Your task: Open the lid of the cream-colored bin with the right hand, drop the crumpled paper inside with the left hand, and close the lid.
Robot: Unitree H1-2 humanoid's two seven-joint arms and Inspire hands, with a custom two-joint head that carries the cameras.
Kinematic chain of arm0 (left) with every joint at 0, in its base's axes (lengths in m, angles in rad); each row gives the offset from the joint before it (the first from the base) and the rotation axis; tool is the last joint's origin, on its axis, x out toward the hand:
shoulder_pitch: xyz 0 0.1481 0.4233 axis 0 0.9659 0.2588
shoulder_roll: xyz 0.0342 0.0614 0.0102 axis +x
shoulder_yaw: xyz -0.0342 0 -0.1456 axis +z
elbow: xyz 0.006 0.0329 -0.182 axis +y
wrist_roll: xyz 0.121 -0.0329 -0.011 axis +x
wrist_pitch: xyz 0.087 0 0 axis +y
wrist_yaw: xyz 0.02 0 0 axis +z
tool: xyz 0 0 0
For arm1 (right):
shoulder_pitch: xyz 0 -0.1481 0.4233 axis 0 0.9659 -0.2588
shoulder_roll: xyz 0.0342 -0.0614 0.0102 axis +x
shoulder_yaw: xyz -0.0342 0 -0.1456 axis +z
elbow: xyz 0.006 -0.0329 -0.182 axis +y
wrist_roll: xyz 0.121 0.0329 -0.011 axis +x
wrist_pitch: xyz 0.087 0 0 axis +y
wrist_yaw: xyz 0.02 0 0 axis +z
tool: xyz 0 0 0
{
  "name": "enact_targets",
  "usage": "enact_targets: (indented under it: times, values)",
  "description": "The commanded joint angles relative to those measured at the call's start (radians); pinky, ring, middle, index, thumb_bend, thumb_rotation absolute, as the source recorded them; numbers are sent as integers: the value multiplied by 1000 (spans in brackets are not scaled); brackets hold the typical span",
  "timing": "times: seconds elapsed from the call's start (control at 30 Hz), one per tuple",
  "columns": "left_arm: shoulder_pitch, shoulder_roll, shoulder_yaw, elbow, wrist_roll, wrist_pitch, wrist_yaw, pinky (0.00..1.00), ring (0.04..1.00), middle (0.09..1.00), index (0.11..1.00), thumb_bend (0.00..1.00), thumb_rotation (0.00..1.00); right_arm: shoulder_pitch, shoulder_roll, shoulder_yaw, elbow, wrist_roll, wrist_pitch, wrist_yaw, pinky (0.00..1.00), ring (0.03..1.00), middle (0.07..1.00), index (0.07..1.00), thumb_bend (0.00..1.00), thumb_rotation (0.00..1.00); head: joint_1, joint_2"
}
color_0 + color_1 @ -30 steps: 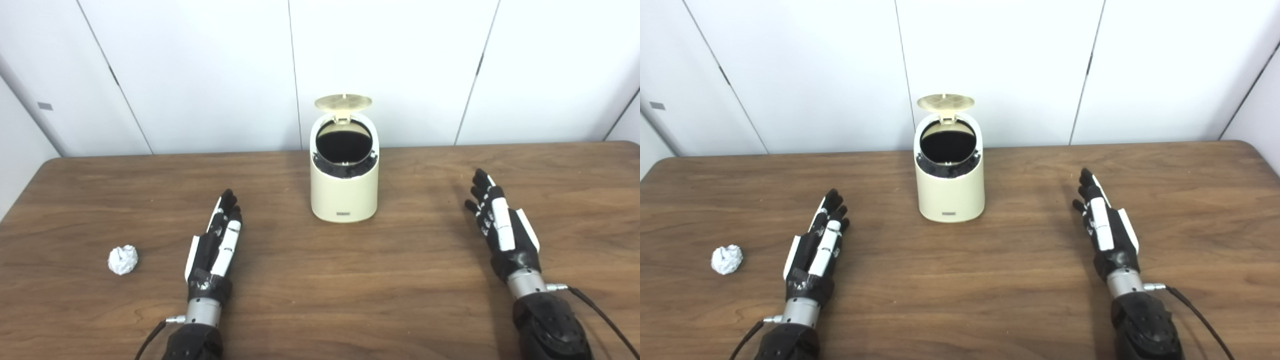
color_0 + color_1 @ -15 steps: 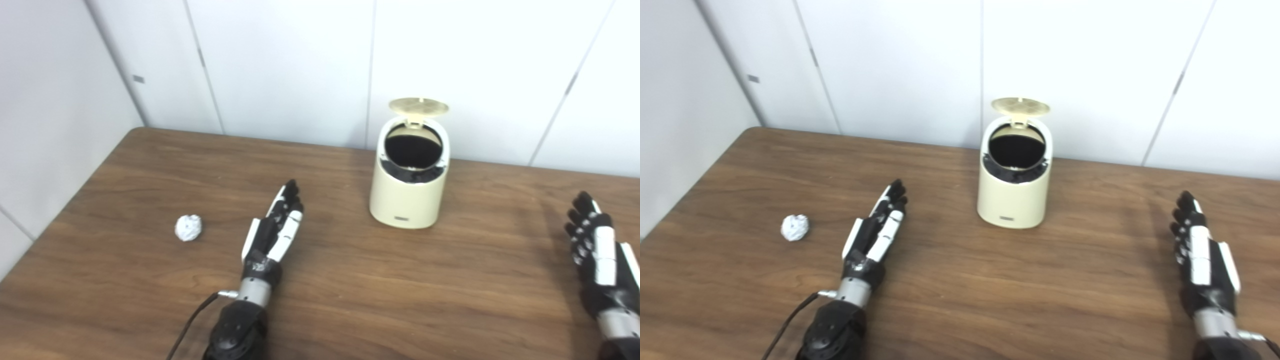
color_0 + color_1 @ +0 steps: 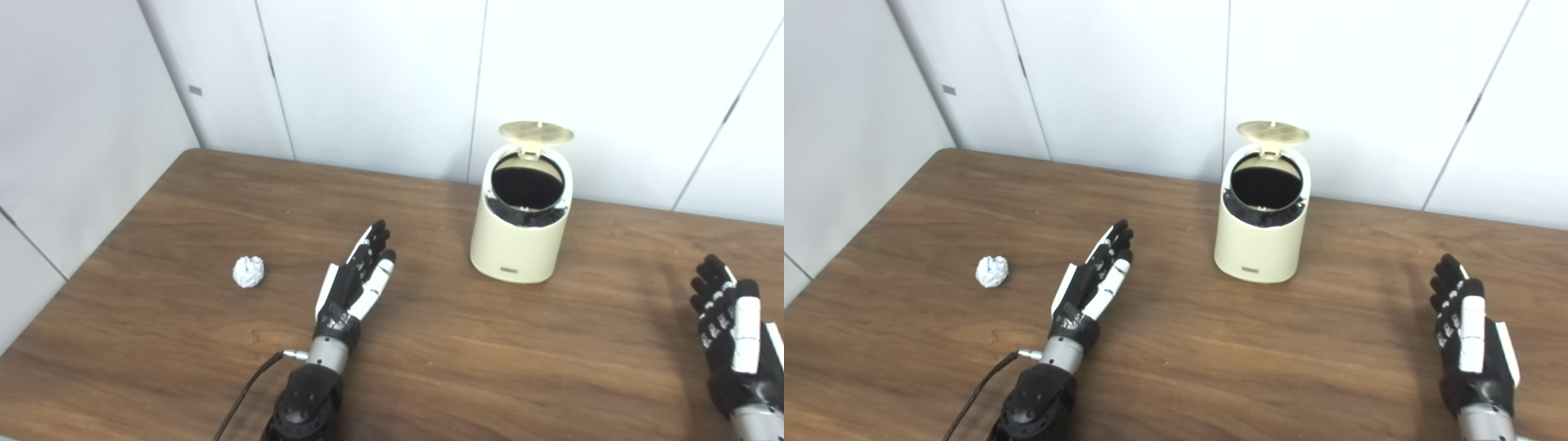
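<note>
White wall panels back a brown wooden table (image 3: 184, 202). My head has swung left since a second ago, so the whole scene slides right; nothing on the table itself has moved. My left hand (image 3: 355, 282) hovers above the table, fingers spread and empty, the crumpled paper (image 3: 248, 271) off to the outside of those fingers. The cream-colored bin (image 3: 520, 229) stands ahead of them toward the thumb side, its lid (image 3: 536, 130) already up, so I judge fetching the paper comes next. My right hand (image 3: 1470, 324), extended and empty, shows whole in the right eye view; the left eye view crops its wrist.
</note>
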Motion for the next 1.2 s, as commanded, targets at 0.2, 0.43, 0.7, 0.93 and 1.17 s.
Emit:
enact_targets:
  times: [0.2, 0.43, 0.7, 0.93, 1.17]
  values:
    - [-17, 116, 8, -252, 123, 272, -26, 936, 929, 934, 969, 608, 235, -24, 26, -1, -62, 14, 18, -25, 1000, 968, 962, 941, 537, 1000, 6, 1]
    - [-65, 254, 58, -401, 123, 430, -74, 889, 915, 933, 966, 727, 190, -24, 36, -4, -70, 17, 21, -33, 1000, 978, 970, 947, 525, 1000, 11, 0]
    - [-78, 409, 117, -467, 170, 497, -130, 830, 901, 935, 956, 694, 188, -25, 34, -2, -79, 11, 31, -37, 1000, 974, 973, 950, 533, 1000, 16, 0]
    - [-51, 547, 142, -484, 387, 498, -296, 872, 947, 959, 942, 807, 112, -34, 29, -5, -81, 19, 43, -32, 1000, 973, 970, 951, 515, 1000, 31, 1]
    - [-36, 600, 146, -463, 710, 498, -489, 811, 926, 922, 891, 920, 103, -40, 25, 0, -99, 30, 73, -26, 1000, 988, 982, 962, 499, 1000, 33, 4]
